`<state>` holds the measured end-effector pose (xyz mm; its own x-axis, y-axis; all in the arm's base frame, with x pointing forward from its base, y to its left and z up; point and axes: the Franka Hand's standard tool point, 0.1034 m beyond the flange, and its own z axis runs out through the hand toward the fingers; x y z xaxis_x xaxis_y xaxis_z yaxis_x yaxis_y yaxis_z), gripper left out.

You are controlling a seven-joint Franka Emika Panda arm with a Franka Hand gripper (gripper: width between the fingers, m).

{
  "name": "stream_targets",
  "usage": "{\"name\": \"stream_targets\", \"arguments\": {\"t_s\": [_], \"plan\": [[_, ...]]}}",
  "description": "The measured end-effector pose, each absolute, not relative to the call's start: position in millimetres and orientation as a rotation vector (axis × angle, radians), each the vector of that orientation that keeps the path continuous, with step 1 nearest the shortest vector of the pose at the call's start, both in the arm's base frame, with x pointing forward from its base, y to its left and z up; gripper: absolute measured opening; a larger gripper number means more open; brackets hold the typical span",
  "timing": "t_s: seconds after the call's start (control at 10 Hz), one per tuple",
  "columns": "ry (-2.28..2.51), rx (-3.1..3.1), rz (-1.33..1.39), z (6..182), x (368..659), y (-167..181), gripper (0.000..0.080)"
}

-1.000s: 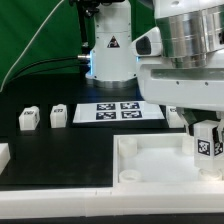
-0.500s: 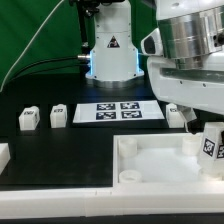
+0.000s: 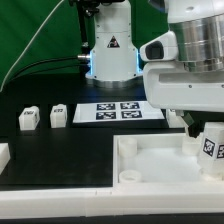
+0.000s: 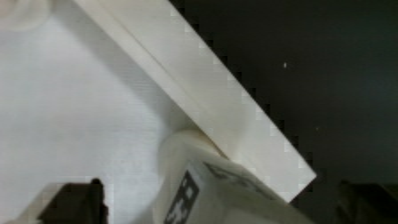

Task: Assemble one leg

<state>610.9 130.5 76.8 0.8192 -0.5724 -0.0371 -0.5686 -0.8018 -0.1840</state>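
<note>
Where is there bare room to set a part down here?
Black table between the two loose legs and the tray; also the tray's flat middle. Crowded at the exterior view's right, where the gripper and a leg sit at the tray's corner.

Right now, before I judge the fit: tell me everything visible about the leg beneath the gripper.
The leg is a small white squarish post, seemingly plastic, with a black-and-white tag on the face toward the exterior camera. It leans, not upright, at the white tray's near corner on the exterior view's right, directly below the gripper. Whether the fingers clamp it cannot be told.
</note>
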Motion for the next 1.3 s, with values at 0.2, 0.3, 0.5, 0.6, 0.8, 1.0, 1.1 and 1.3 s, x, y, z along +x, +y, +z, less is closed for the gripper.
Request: {"name": "stream_targets", "arguments": {"t_s": [0.2, 0.3, 0.5, 0.6, 0.8, 1.0, 1.1, 1.3], "plan": [[0.462, -2.938, -0.065, 76.4, 609.9, 130.0, 0.0649], [0.306, -2.971, -0.074, 76.6, 609.6, 130.1, 0.0649], [-0.097, -3.039, -0.102, 81.1, 613.1, 132.9, 0.0649], [-0.265, -3.035, -0.099, 83.4, 615.0, 130.9, 0.0649], [-0.451, -3.019, -0.114, 84.2, 617.2, 126.6, 0.0649], [-0.451, -3.019, -0.114, 84.1, 617.1, 126.6, 0.0649], [-0.451, -3.019, -0.114, 84.1, 617.1, 126.7, 0.0649], [-0.451, -3.019, -0.113, 84.0, 617.1, 126.7, 0.0540]]}}
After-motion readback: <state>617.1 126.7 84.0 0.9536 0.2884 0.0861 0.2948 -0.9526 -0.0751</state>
